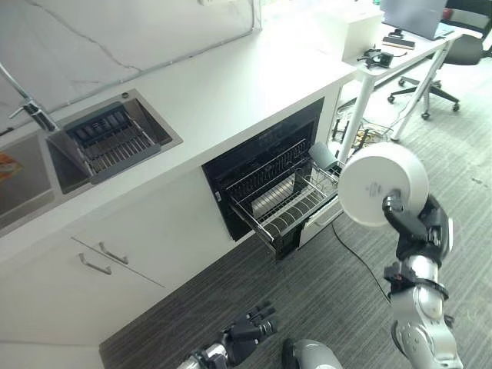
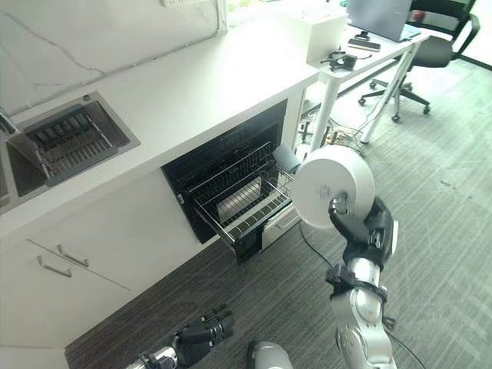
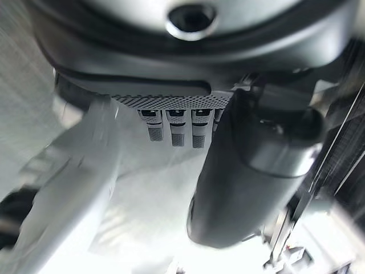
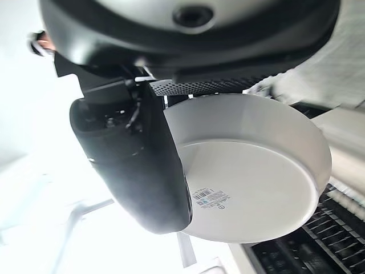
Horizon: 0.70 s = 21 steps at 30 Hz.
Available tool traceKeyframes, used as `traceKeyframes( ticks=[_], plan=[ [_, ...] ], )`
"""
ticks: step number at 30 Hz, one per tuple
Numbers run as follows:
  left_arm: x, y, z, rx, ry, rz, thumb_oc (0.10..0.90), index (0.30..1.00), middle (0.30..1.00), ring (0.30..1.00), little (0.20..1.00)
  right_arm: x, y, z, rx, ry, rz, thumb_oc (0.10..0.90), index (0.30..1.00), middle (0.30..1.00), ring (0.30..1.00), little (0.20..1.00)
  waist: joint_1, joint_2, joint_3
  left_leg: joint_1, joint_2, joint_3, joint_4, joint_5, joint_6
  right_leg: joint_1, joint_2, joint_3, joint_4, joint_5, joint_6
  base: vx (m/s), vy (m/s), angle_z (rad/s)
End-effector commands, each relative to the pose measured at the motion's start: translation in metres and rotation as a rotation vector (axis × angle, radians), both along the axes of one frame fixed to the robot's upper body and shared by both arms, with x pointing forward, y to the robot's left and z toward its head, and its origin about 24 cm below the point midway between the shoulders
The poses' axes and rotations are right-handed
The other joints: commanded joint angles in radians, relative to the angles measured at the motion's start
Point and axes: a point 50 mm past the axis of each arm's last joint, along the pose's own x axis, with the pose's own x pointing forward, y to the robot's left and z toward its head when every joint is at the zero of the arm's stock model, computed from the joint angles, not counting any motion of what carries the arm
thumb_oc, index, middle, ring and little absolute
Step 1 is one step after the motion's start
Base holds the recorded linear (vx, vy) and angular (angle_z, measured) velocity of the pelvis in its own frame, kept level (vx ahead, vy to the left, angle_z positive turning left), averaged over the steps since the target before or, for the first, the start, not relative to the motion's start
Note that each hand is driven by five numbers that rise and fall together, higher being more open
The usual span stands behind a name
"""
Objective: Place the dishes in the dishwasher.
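1. Dishwasher (image 1: pixel 265 181) serves as the landmark: it sits under the white counter (image 1: pixel 231 84) with its dark opening showing and its wire rack (image 1: pixel 288 201) pulled out over the grey floor (image 1: pixel 323 284).
2. Far to the left of the dishwasher, set into the counter, is a sink (image 1: pixel 31 173) with a faucet (image 1: pixel 27 104) above it, and just beside that a recessed basin holding a dark drying rack (image 1: pixel 114 138).
3. Below the counter, left of the dishwasher, are white drawers with two metal handles (image 1: pixel 104 259).
4. Below and slightly left of the dishwasher, low over the floor, the left hand (image 1: pixel 250 329) hangs with its fingers spread open and nothing in them.
5. On the pulled-out rack, at its right end, a grey dish (image 1: pixel 323 156) stands tilted on edge.
6. Just right of the rack and in front of it, the white plate (image 1: pixel 383 184) is held upright in the air with its underside toward the head camera.
7. The right hand (image 1: pixel 419 223) grips that plate at its lower edge, thumb (image 4: pixel 134 165) pressed across the underside and fingers behind the rim.
8. Well to the right of the dishwasher and further back, a white desk (image 1: pixel 400 50) carries small dark items, with an office chair (image 1: pixel 453 54) beside it.
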Motion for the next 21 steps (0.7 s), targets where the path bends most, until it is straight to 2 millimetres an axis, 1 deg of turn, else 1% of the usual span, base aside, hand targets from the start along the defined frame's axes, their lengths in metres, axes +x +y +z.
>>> traceKeyframes(
  ticks=[1,3,4,5,7,8,10,11,12,13,14,15,17,21],
  plan=[
    [-0.009,0.037,-0.009,0.222,0.028,0.083,0.800,0.900,0.900,0.900,0.900,0.002,0.016,0.092,-0.259,-0.498,0.035,0.400,0.300,0.300,0.300,0.300,0.052,0.029,-0.050,0.001,-0.043,-0.040,-0.025,-0.057,0.001,0.029,-0.105,0.066,-0.094,0.121,0.162,0.15,0.003,-0.08],
    [-0.022,0.038,-0.022,0.277,0.110,0.072,0.800,0.900,0.900,0.900,0.900,0.002,0.016,0.095,-0.296,-0.535,-0.026,0.400,0.300,0.300,0.300,0.300,0.079,0.029,-0.046,-0.046,-0.058,-0.047,-0.025,-0.042,0.000,0.055,-0.105,0.040,-0.094,0.097,0.156,0.10,0.062,0.54],
    [-0.029,0.038,-0.028,0.298,0.158,0.092,0.800,0.900,0.900,0.900,0.900,0.005,0.021,0.097,-0.330,-0.556,-0.034,0.400,0.300,0.300,0.300,0.300,0.083,0.029,-0.051,-0.046,-0.059,-0.048,-0.025,-0.052,0.005,0.060,-0.110,0.024,-0.094,0.085,0.153,0.11,0.177,0.64],
    [-0.038,0.044,-0.034,0.332,0.219,0.107,0.800,0.900,0.900,0.900,0.900,0.006,0.026,0.097,-0.357,-0.550,-0.016,0.400,0.300,0.300,0.300,0.300,0.084,0.031,-0.056,-0.032,-0.077,-0.041,-0.025,-0.075,0.013,0.072,-0.117,0.009,-0.094,0.075,0.162,0.10,0.179,0.19],
    [-0.046,0.046,-0.038,0.321,0.278,0.155,0.800,0.900,0.900,0.900,0.900,0.004,0.028,0.097,-0.374,-0.551,-0.004,0.400,0.300,0.300,0.300,0.300,0.085,0.030,-0.070,-0.032,-0.089,-0.054,-0.025,-0.083,0.020,0.067,-0.121,0.006,-0.094,0.077,0.166,0.09,0.155,-0.04],
    [-0.052,0.050,-0.041,0.321,0.331,0.197,0.800,0.900,0.900,0.900,0.900,0.002,0.031,0.097,-0.400,-0.555,0.011,0.400,0.300,0.300,0.300,0.300,0.086,0.026,-0.079,-0.024,-0.094,-0.058,-0.025,-0.092,0.025,0.069,-0.124,0.003,-0.094,0.076,0.170,0.10,0.169,-0.20],
    [-0.062,0.052,-0.044,0.309,0.373,0.225,0.800,0.900,0.900,0.900,0.900,0.001,0.031,0.096,-0.426,-0.560,0.010,0.400,0.300,0.300,0.300,0.300,0.086,0.018,-0.085,-0.014,-0.097,-0.055,-0.025,-0.100,0.028,0.075,-0.129,-0.004,-0.094,0.074,0.173,0.11,0.163,-0.30],
    [-0.076,0.053,-0.048,0.302,0.432,0.258,0.800,0.900,0.900,0.900,0.900,-0.001,0.029,0.099,-0.467,-0.575,-0.009,0.400,0.300,0.300,0.300,0.300,0.094,0.005,-0.092,-0.003,-0.106,-0.057,-0.025,-0.115,0.039,0.084,-0.132,-0.005,-0.094,0.068,0.174,0.13,0.211,-0.25],
    [-0.084,0.054,-0.049,0.312,0.460,0.247,0.800,0.900,0.900,0.900,0.900,-0.002,0.028,0.104,-0.485,-0.610,-0.023,0.400,0.300,0.300,0.300,0.300,0.098,-0.004,-0.093,0.003,-0.110,-0.053,-0.025,-0.124,0.047,0.089,-0.134,-0.003,-0.094,0.067,0.177,0.13,0.234,-0.17],
    [-0.088,0.054,-0.050,0.322,0.475,0.235,0.800,0.900,0.900,0.900,0.900,-0.006,0.027,0.110,-0.495,-0.670,-0.045,0.400,0.300,0.300,0.300,0.300,0.102,-0.008,-0.094,0.006,-0.114,-0.053,-0.025,-0.128,0.053,0.092,-0.136,-0.002,-0.094,0.068,0.179,0.06,0.138,0.04],
    [-0.089,0.054,-0.050,0.324,0.477,0.232,0.800,0.900,0.900,0.900,0.900,-0.007,0.028,0.112,-0.502,-0.686,-0.055,0.400,0.300,0.300,0.300,0.300,0.104,-0.009,-0.094,0.007,-0.116,-0.054,-0.025,-0.129,0.055,0.092,-0.136,-0.001,-0.094,0.068,0.179,0.10,0.185,0.11],
    [-0.095,0.056,-0.052,0.327,0.513,0.224,0.800,0.900,0.900,0.900,0.900,-0.005,0.030,0.117,-0.531,-0.703,-0.066,0.400,0.300,0.300,0.300,0.300,0.115,-0.013,-0.096,0.015,-0.127,-0.057,-0.025,-0.140,0.069,0.098,-0.139,0.005,-0.094,0.068,0.183,0.10,0.197,0.10],
    [-0.099,0.057,-0.052,0.335,0.531,0.210,0.800,0.900,0.900,0.900,0.900,-0.001,0.029,0.117,-0.526,-0.691,-0.061,0.400,0.300,0.300,0.300,0.300,0.121,-0.016,-0.097,0.018,-0.133,-0.058,-0.025,-0.145,0.077,0.103,-0.141,0.011,-0.094,0.068,0.185,0.08,0.167,0.00],
    [-0.105,0.058,-0.053,0.350,0.556,0.169,0.800,0.900,0.900,0.900,0.900,0.000,0.028,0.118,-0.544,-0.688,-0.054,0.400,0.300,0.300,0.300,0.300,0.126,-0.021,-0.102,0.029,-0.153,-0.071,-0.025,-0.157,0.099,0.116,-0.137,0.018,-0.094,0.081,0.188,0.08,0.156,-0.08]
  ],
)
